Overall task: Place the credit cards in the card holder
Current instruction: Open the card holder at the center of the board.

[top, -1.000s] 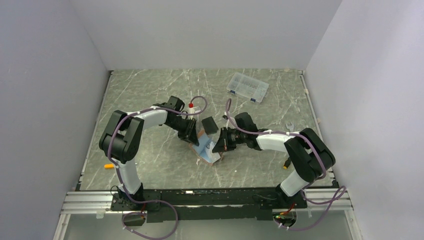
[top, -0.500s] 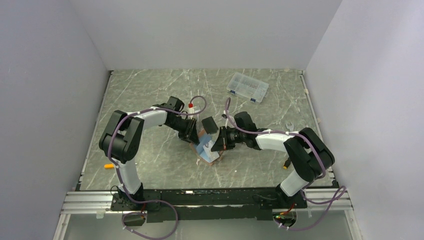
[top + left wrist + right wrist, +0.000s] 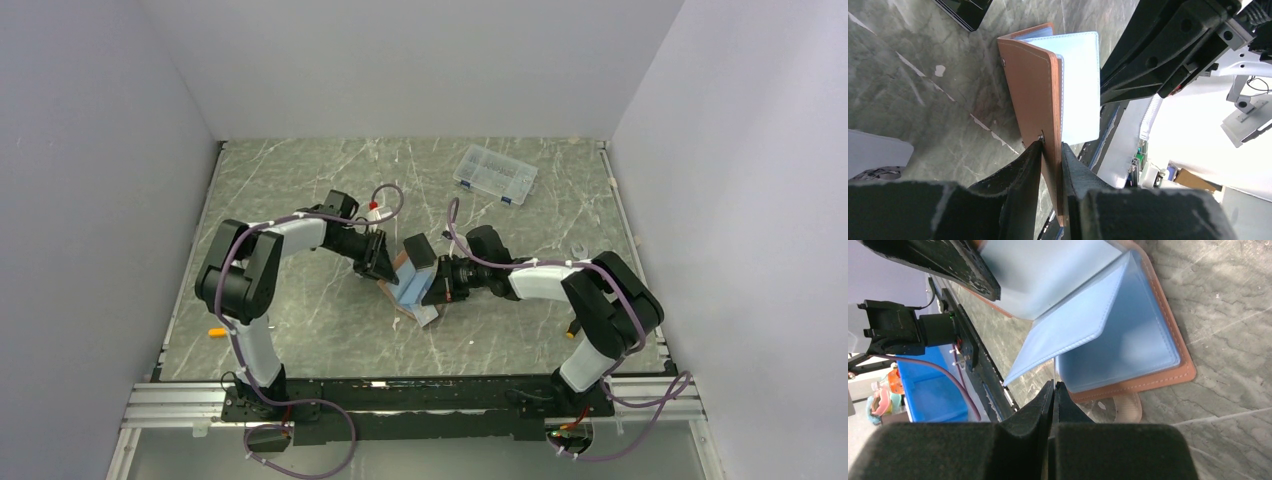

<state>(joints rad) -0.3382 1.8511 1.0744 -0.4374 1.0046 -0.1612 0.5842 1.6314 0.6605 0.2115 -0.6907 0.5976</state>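
Note:
The tan-brown card holder (image 3: 392,292) lies open between my grippers. My left gripper (image 3: 384,266) is shut on its tan cover (image 3: 1032,85) beside the snap stud and holds that flap raised on edge (image 3: 1052,150). A pale inner leaf (image 3: 1079,85) stands behind the cover. In the right wrist view the blue-grey pockets (image 3: 1128,347) lie open on the lower leather half (image 3: 1168,379), with one leaf (image 3: 1068,330) lifted. My right gripper (image 3: 1054,385) is shut on a thin pale card seen edge-on at the pocket's edge (image 3: 437,290). No orange-gold cards show.
A small black rectangle (image 3: 420,248) lies just behind the holder and shows in the left wrist view (image 3: 960,7). A clear compartment box (image 3: 495,173) sits far right. A small orange item (image 3: 217,331) lies near the left arm's base. Grey walls enclose the marbled table (image 3: 300,180).
My left gripper has turned slightly nearly in place, still holding the tan cover up. The holder and my right gripper have stayed nearly in place.

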